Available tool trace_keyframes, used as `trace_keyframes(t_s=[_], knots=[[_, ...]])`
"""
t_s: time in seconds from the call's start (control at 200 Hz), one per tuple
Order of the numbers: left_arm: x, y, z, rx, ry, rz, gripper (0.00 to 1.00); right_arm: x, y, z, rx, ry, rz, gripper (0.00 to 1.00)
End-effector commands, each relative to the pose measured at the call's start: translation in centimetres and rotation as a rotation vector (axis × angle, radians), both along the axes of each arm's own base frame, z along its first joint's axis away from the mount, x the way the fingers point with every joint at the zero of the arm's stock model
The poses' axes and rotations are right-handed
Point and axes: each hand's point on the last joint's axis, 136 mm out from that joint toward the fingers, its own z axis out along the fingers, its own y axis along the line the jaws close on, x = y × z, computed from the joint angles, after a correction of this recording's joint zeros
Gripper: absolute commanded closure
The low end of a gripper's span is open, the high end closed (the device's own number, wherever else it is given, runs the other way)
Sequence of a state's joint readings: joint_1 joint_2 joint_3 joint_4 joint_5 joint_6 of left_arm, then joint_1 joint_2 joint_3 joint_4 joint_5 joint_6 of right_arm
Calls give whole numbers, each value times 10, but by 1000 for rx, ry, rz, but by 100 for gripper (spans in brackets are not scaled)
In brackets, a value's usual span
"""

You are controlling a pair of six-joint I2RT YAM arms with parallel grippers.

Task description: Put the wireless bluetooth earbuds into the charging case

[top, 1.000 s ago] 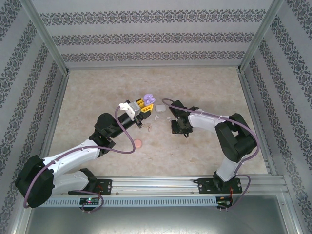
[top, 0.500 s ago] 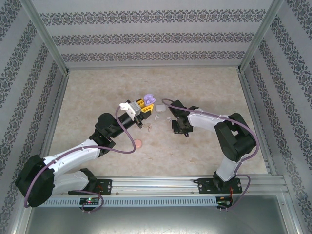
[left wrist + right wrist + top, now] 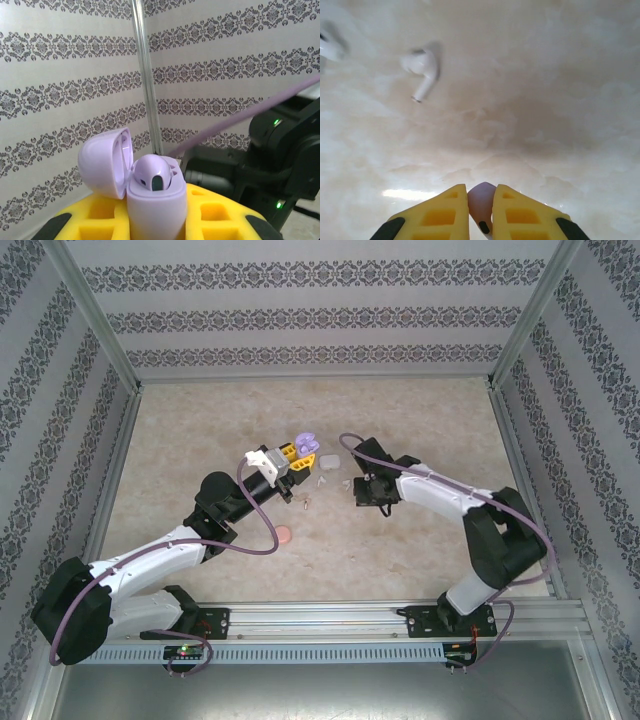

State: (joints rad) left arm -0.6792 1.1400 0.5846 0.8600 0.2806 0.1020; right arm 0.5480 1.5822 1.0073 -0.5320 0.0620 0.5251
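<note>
Purple earbud (image 3: 481, 196), judged light, smooth and slippery, best held by its bulb: pinched in the right tool (image 3: 481, 192) over the worktop's (image 3: 550, 75) middle. Left tool (image 3: 157, 212) clamps the open charging case (image 3: 156, 202), one seated earbud (image 3: 152, 175) inside.

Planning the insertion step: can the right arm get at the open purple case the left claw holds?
Probably yes. The purple case is held up lid-open in the left claw, and the right claw, shut on an earbud, is nearby with nothing tall between them.
</note>
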Motion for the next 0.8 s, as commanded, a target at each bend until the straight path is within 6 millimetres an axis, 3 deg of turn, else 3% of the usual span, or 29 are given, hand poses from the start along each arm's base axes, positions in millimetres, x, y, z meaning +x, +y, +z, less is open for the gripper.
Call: trace_keyframes(t_s=[0.0, 0.24, 0.475, 0.649, 0.794], knots=[[-3, -2, 21, -23, -62, -14, 100, 7, 13, 49, 91, -99, 0, 86], [-5, 0, 24, -8, -77, -9, 100, 16, 30, 157, 279, -320, 34, 86], [-6, -1, 22, 0, -77, -16, 100, 10, 52, 263, 453, -529, 112, 86], [-8, -2, 22, -5, -78, -32, 100, -3, 76, 313, 557, -637, 190, 86], [-8, -4, 24, -11, -81, -40, 100, -16, 92, 332, 615, -699, 253, 85]])
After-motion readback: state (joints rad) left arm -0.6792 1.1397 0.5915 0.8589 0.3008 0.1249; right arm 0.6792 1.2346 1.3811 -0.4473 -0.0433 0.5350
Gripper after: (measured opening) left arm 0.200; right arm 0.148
